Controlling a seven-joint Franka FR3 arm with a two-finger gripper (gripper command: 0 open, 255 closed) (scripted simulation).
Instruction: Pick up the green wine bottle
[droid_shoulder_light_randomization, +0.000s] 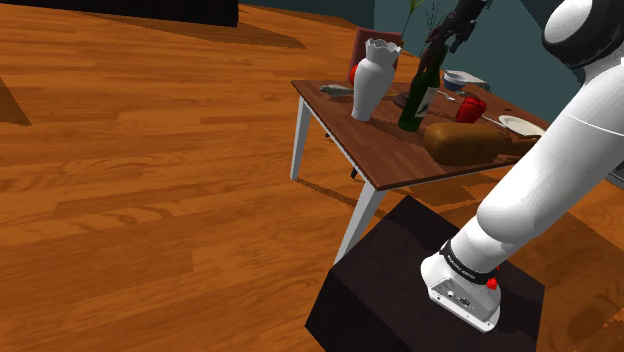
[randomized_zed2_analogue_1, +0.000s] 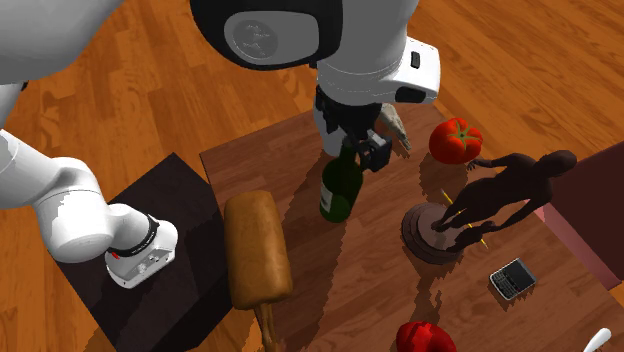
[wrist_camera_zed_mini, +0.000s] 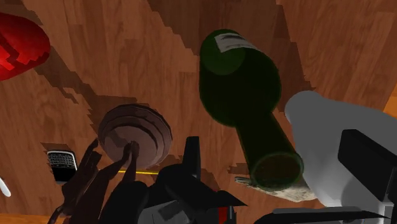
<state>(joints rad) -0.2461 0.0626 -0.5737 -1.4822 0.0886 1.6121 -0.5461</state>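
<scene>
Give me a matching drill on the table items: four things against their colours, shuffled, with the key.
Things:
1. wine bottle
2. vase
3. wooden mallet
4. tomato

Colours:
A. red
B. white
C. dark green
D. brown

Pairs: 1-C, 2-B, 3-D, 4-A

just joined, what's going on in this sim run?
The white Franka arm is reaching over the wooden table to the green wine bottle, which stands upright on it. The tool is at the bottle's neck. In the wrist view its fingers stand apart with the neck between them, apparently not touching. No grasp yet, and the bottle is not lifted. A white vase, wooden mallet and tomato sit nearby.
</scene>
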